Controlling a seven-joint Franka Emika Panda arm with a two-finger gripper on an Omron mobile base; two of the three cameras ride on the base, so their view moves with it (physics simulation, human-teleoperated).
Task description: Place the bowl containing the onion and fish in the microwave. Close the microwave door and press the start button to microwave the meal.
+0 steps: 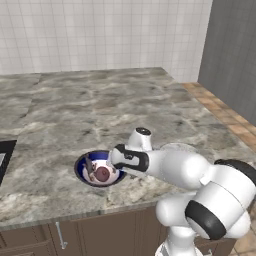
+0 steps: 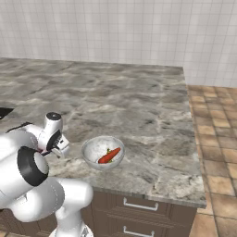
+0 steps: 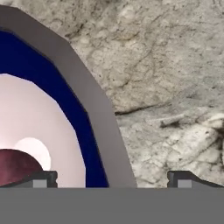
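I see the gripper [image 3: 112,179] with jaws wide apart straddling the rim of the bowl [image 1: 84,164], which sits near the counter's [image 1: 100,110] front edge holding the onion [image 1: 102,174] and fish [image 1: 90,165].

The blue-rimmed bowl [image 1: 86,161] sits upright near the front edge of the stone counter, white inside, with the reddish onion [image 1: 102,174] beside the slim dark fish [image 1: 89,164].

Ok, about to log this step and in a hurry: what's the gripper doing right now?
Gripper: open, holding nothing; its fingertips straddle the rim of the bowl.
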